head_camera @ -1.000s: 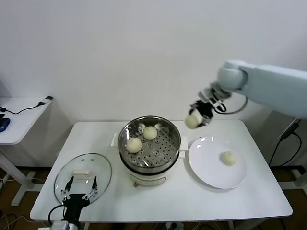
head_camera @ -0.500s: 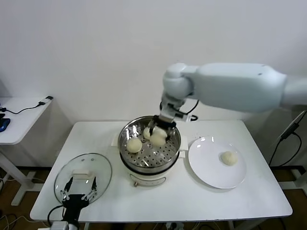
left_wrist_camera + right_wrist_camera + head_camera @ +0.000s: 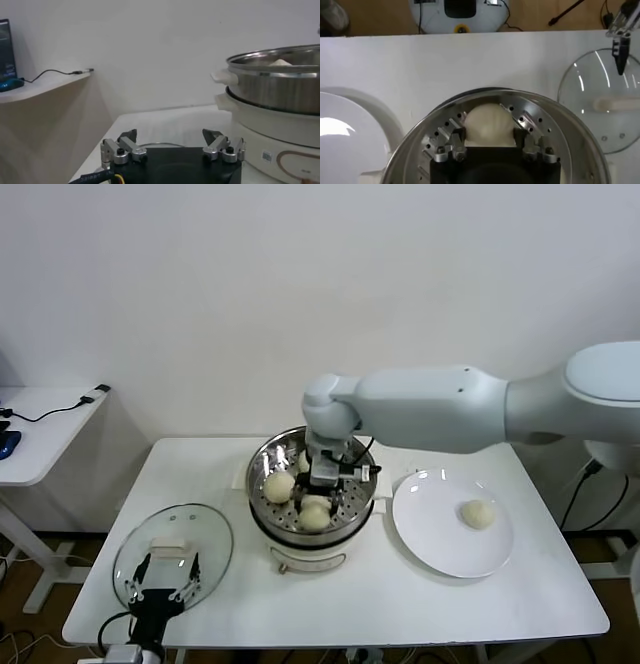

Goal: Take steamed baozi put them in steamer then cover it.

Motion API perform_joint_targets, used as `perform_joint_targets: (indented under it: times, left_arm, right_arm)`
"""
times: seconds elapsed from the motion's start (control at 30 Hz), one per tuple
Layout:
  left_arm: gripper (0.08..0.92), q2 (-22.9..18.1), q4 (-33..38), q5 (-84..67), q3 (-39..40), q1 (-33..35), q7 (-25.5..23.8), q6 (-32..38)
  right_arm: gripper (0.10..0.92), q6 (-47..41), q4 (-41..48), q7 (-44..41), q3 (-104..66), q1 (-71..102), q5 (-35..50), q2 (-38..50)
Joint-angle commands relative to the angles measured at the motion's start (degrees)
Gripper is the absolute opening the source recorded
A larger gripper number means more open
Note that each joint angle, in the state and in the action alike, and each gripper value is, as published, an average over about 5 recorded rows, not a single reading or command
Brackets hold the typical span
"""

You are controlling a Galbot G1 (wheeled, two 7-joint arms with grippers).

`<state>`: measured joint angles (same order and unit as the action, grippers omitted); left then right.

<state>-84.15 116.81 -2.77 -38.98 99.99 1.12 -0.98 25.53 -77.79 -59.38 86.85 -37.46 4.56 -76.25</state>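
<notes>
The steamer (image 3: 268, 466) stands mid-table on its white pot base. One baozi (image 3: 279, 485) lies in it on the left, and another (image 3: 302, 460) sits at the back, partly hidden by the arm. My right gripper (image 3: 316, 502) reaches down inside the basket and is shut on a third baozi (image 3: 315, 515), low over the perforated bottom. In the right wrist view that baozi (image 3: 489, 123) sits between the fingers (image 3: 458, 135) inside the steamer (image 3: 560, 125). A fourth baozi (image 3: 478, 513) lies on the white plate (image 3: 440, 544). The cover (image 3: 173, 552) lies flat at the front left. My left gripper (image 3: 163, 589) is open just over the cover's near edge.
The plate sits right of the steamer, close to its handle. In the left wrist view my left gripper (image 3: 170, 136) is open, with the steamer (image 3: 280, 85) ahead. A side table (image 3: 40, 424) with cables stands to the far left.
My right arm carried the baozi from above the plate's side leftward over the steamer and lowered it into the basket. The left arm has not moved.
</notes>
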Motion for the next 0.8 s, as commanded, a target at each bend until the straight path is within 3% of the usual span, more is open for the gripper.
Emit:
perform_joint_targets:
  times: [0.03,0.13,0.43,0.63,0.8]
  left_arm:
    - [0.823,0.05,0.07,0.08,0.13,-0.05,-0.02,-0.04]
    - [0.823,-0.02,0.27,0.18,0.24,-0.03,-0.05,-0.09]
    - [0.823,-0.12,0.99,0.37,0.31,0.28,-0.07,-0.18]
    - [0.823,-0.31,1.89,0.58,0.20,0.54,-0.19,-0.46]
    - [0.823,-0.30,2.37,0.19,-0.10,0.67,-0.25,-0.58]
  right_arm:
    - [0.644,1.23,3.71,2.02,-0.26,4.18,-3.29,-2.15]
    - [0.651,1.75,4.54,2.10,-0.59,4.12,-3.49,-2.57]
    - [0.815,4.24,3.43,1.36,-1.40,-1.36,1.10,-1.35]
    - [0.823,4.79,2.34,-3.55,2.98,-13.65,13.32,4.31]
    - [0.823,-3.09,4.44,-10.12,14.69,-25.50,29.08,12.34]
